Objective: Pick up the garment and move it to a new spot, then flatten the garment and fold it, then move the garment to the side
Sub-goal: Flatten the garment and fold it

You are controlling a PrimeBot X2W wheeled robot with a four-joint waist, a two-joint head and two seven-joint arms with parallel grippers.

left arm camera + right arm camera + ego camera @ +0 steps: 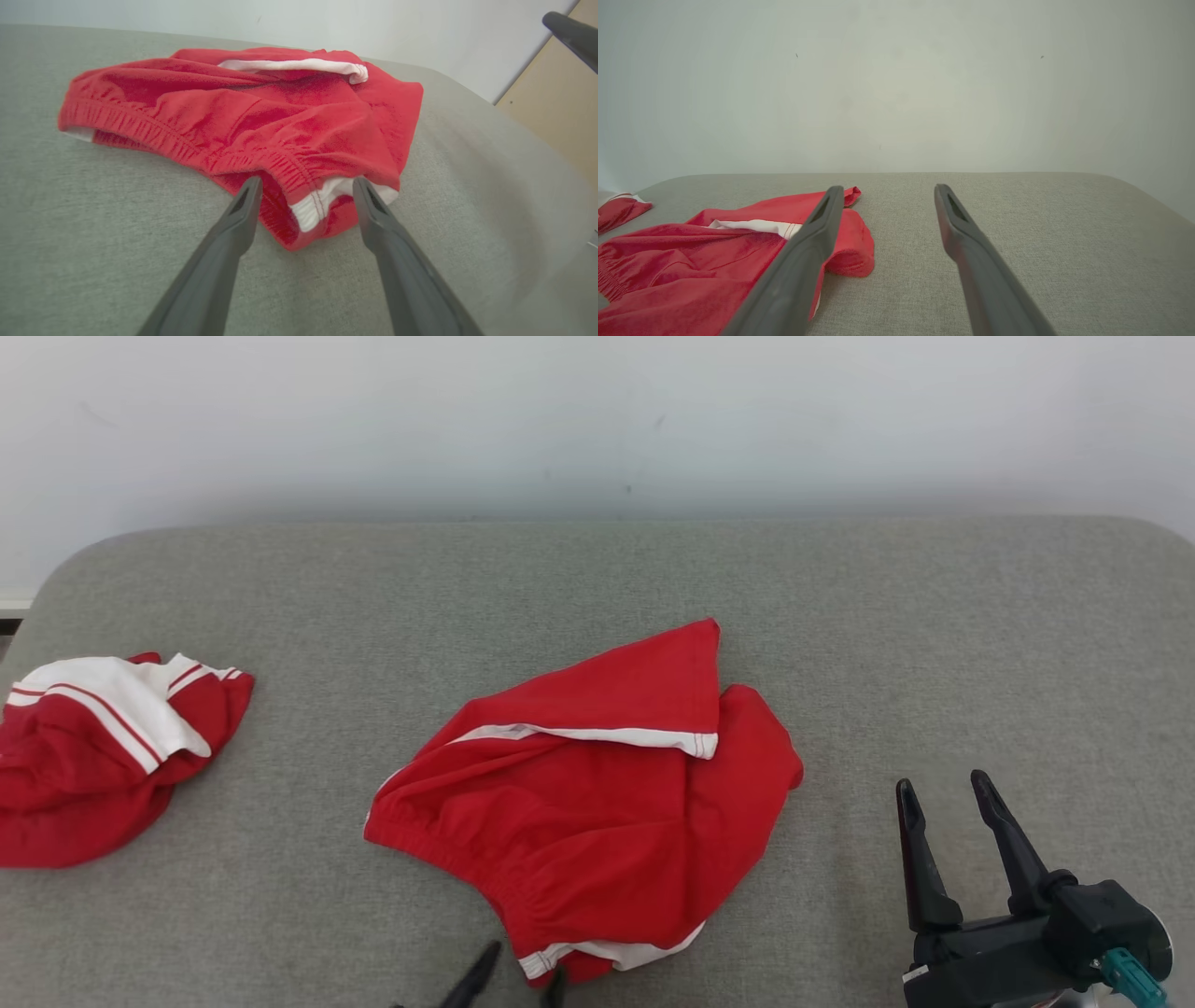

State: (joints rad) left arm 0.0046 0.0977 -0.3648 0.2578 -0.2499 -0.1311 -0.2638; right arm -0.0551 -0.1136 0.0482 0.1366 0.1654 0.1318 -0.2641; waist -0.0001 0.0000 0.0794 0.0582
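Red shorts (597, 803) with white trim lie crumpled at the middle of the grey padded table (934, 616), 1 leg flipped over the body. The left gripper (307, 183) is spread wide and holds nothing, its fingers on either side of the near waistband corner. The right gripper (943, 784) is also spread and empty, well off the shorts' right edge. The step in hand looks like the first pick-up. To do it well, the left fingers should sink low enough to pinch the thick elastic band through both layers, not just the white hem, then lift straight up. Count: 2 red-and-white garments, the second garment (103, 756) bunched at the table's left edge; 2 grippers; 1 table.
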